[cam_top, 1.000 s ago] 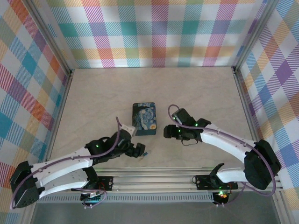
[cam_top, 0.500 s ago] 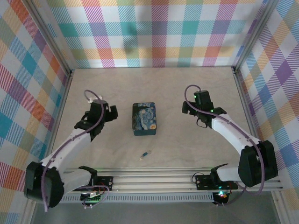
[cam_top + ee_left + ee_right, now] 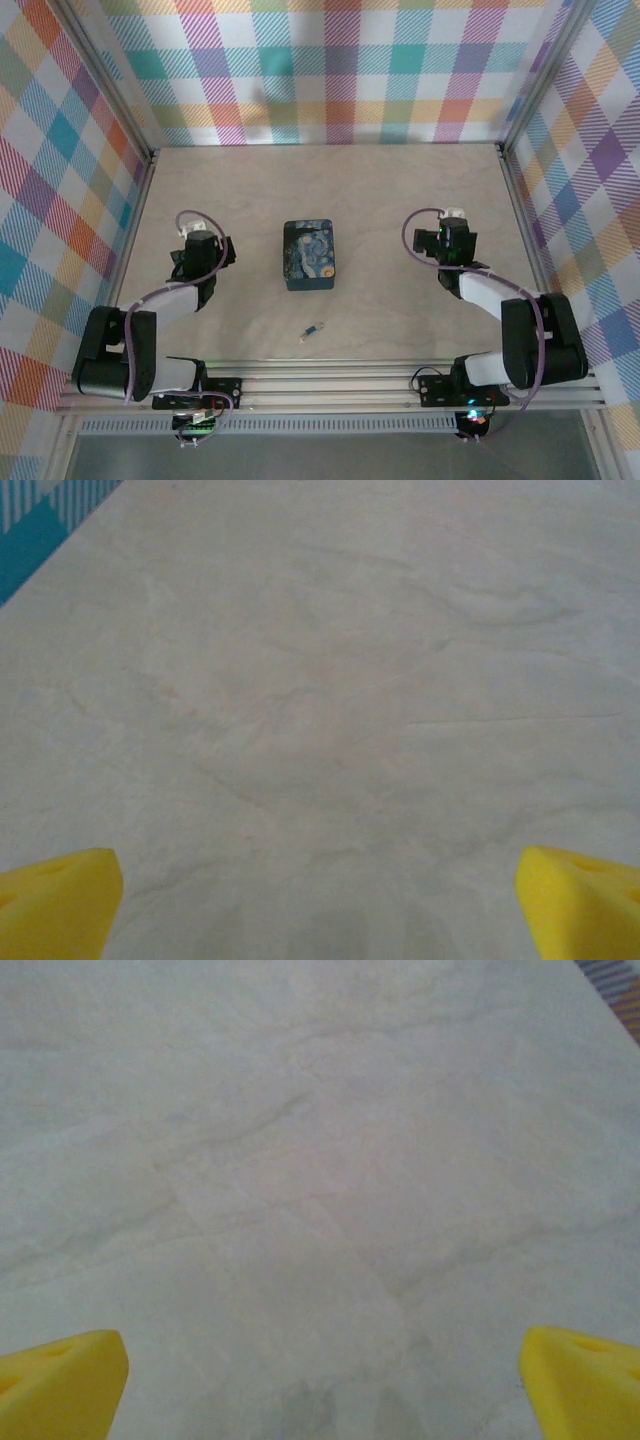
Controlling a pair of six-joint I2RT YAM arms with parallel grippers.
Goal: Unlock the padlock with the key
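Lying flat on the table (image 3: pixel 400 190), the key (image 3: pixel 313 331) (apart from the tin box) looked liable to skid under a pinch — left end effector (image 3: pixel 320 905) and right end effector (image 3: pixel 320 1385) gaped wide, empty.

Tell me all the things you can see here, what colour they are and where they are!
Flat dark-blue rounded tin box with yellow swirly print: one, blue and yellow, lying flat in the middle of the table.
Tiny slender grey-blue metal key with a yellowish end: one, grey-blue, on the table between the tin box and the arms' bases, touching nothing.
Pale marbled table: one, beige, under everything.
Plaid walls: three sides, many colours, around the table.
Left gripper: one, yellow fingertips, open, over bare table left of the tin box.
Right gripper: one, yellow fingertips, open, over bare table right of the tin box.
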